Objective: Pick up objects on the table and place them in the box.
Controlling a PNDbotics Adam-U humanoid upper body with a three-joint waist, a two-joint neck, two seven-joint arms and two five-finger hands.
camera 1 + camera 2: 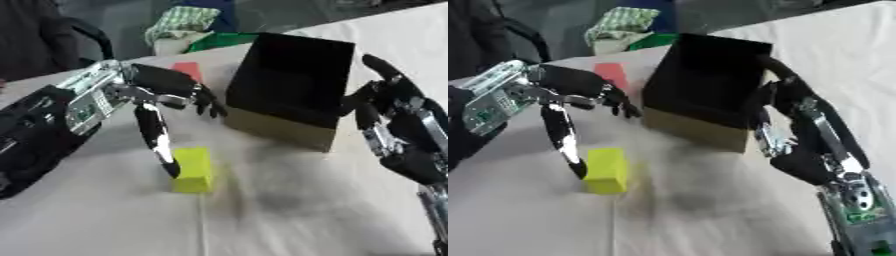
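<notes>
The left hand (162, 87) is spread open, nothing held — one long finger set against the yellow block (193, 169), probably for a grasp; the right hand (794, 112), relaxed and empty, is kept beside the box (293, 85).

Right eye view. The left hand (579, 97) hangs over the counter (710, 220), one long finger reaching down to touch the yellow block (607, 170) at its left side. A red block (611, 74) lies just beyond this hand. The right hand (785, 107) hovers with fingers extended near the right wall of the black box (702, 85).
</notes>
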